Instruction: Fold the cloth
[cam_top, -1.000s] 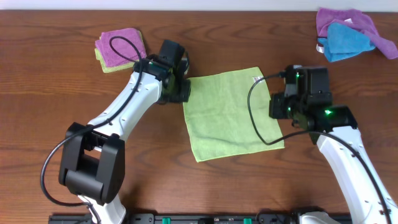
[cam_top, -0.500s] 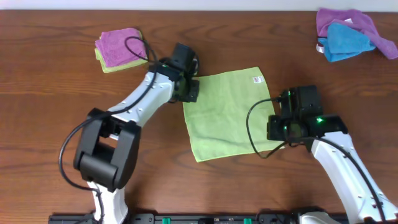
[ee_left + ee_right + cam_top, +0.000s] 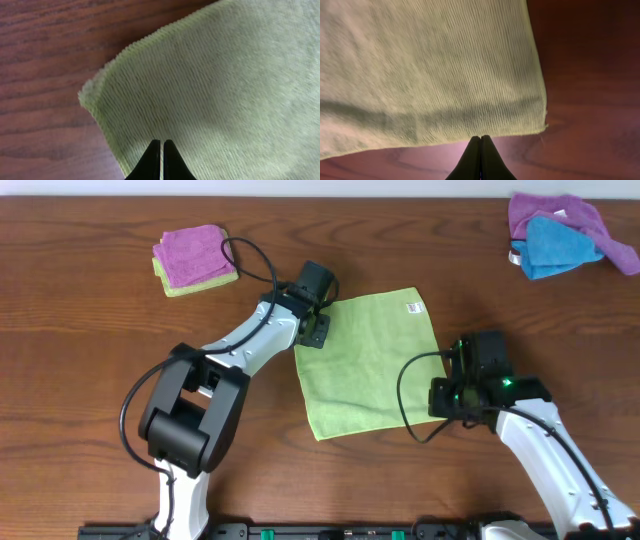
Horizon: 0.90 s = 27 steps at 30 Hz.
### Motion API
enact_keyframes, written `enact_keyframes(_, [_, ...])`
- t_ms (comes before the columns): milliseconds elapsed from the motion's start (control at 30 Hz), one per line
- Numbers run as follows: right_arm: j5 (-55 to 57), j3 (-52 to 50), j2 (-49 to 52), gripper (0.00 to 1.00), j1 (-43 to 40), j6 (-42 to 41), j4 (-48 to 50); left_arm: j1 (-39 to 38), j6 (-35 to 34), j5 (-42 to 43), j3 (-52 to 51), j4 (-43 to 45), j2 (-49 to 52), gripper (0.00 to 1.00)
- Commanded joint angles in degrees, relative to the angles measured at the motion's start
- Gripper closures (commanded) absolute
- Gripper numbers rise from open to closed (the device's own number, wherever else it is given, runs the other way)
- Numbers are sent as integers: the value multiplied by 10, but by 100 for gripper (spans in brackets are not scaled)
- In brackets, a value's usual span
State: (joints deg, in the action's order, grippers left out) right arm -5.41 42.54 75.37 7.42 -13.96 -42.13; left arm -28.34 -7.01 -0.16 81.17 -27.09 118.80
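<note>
Overhead view: straight down on the bench [image 3: 90, 390], far enough off to take in both arms and the whole cloth [image 3: 370, 365]. Left wrist view: close, looking past the left tool [image 3: 161, 146] onto the cloth's far-left corner. Right wrist view: equally close, past the right tool [image 3: 481, 142] onto the near-right corner. The overhead view covers both corner areas.

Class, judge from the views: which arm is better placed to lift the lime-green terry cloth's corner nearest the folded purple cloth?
Left. The left gripper sits over that corner of the lime-green terry cloth, jaws shut; the right gripper is at the diagonally opposite corner.
</note>
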Motion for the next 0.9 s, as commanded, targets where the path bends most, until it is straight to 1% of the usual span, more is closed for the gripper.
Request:
enact_keyframes(0, [0, -17, -1, 99, 2, -17, 2, 2, 10, -30, 11, 8, 14, 95])
enact_keyframes(167, [3, -29, -1, 99, 2, -17, 22, 2, 10, -60, 11, 35, 18, 95])
enact_keyframes(267, [9, -40, -1, 99, 2, -17, 40, 2, 10, -64, 11, 49, 18, 94])
enact_keyframes(400, [9, -58, 2, 99, 2, -17, 60, 2, 11, -62, 11, 59, 18, 94])
enact_keyframes(600, [9, -70, 21, 98, 2, -23, 80, 3, 32, -40, 11, 86, 18, 94])
enact_keyframes(867, [11, -70, 28, 99, 1, -23, 99, 3, 32, -30, 11, 83, 19, 94])
